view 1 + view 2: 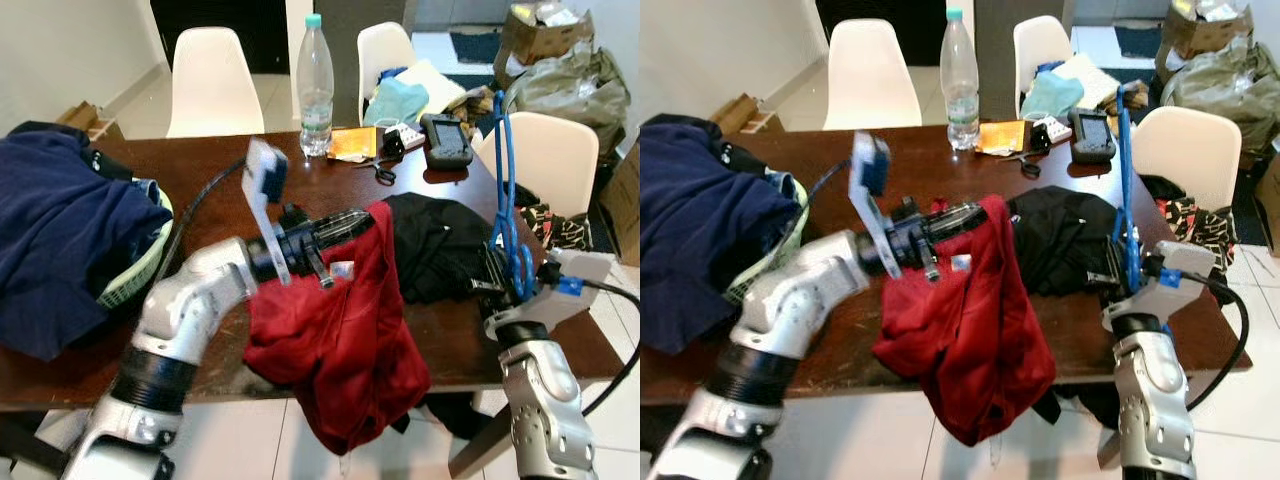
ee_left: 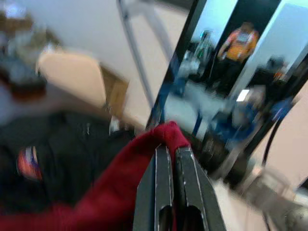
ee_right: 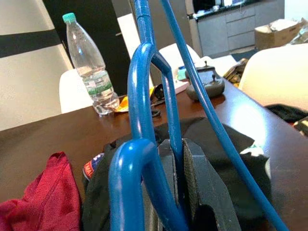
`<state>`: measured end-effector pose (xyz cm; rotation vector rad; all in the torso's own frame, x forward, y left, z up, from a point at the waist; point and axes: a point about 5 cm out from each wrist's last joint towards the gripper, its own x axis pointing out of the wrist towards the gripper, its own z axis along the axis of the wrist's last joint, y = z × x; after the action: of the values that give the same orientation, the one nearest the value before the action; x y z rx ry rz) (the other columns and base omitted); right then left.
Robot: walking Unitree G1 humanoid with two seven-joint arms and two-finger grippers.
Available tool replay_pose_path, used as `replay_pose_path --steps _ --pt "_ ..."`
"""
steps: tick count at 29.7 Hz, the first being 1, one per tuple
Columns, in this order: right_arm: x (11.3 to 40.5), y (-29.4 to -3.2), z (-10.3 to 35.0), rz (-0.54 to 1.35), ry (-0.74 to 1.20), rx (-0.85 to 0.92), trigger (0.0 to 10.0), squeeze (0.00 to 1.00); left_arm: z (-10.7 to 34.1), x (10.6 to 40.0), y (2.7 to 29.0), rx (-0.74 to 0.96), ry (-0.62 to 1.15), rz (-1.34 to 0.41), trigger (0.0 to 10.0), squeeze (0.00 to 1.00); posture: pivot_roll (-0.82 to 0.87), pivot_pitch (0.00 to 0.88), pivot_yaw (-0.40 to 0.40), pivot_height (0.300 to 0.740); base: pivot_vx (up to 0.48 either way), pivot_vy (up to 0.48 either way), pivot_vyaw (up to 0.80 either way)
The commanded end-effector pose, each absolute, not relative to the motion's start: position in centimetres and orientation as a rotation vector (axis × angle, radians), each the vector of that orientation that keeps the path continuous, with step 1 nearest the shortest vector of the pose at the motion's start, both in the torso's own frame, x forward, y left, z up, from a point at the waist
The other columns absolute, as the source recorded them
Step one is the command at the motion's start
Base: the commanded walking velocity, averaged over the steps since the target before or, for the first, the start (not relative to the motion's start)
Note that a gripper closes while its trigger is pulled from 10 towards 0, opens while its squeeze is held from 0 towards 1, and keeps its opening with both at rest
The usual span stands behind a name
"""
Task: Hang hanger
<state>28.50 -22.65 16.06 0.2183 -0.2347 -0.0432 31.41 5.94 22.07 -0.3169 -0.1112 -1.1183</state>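
right gripper is clamped on the blue hanger, standing upright just right of the red shirt that the left gripper pinches tight.

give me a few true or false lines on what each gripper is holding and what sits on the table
1. The right gripper is shut on the blue plastic hanger. True.
2. The left gripper is open and holds nothing. False: it is shut on the red cloth garment.
3. The clear plastic water bottle lies on its side. False: it stands upright on the brown wooden table.
4. A black garment lies on the table beside the red one. True.
5. The hanger already carries the red garment. False: they are apart.
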Motion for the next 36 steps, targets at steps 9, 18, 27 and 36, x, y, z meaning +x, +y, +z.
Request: replay_pose_path --steps 9,18,27,36 --pt "28.5 -22.5 13.5 -0.041 -0.106 0.262 10.0 0.0 22.3 31.5 5.5 -0.261 -0.131 -1.039 10.0 0.0 -0.02 0.123 0.064 0.74 0.0 0.0 0.0" --pt "28.7 -22.3 13.6 -0.029 -0.111 0.248 10.0 0.0 22.7 31.6 4.8 -0.259 -0.149 -1.02 10.0 0.0 -0.01 0.118 0.065 0.74 -0.035 0.0 0.0" --pt "28.9 -22.0 13.6 -0.018 -0.109 0.245 10.0 0.0 22.8 31.6 4.8 -0.256 -0.154 -1.01 10.0 0.0 -0.01 0.114 0.063 0.74 -0.34 0.0 0.0" --pt "28.9 -21.8 13.6 -0.011 -0.108 0.243 10.0 0.0 23.9 31.4 4.6 -0.26 -0.194 -1.021 10.0 0.0 -0.01 0.114 0.067 0.74 -0.332 0.0 0.0"
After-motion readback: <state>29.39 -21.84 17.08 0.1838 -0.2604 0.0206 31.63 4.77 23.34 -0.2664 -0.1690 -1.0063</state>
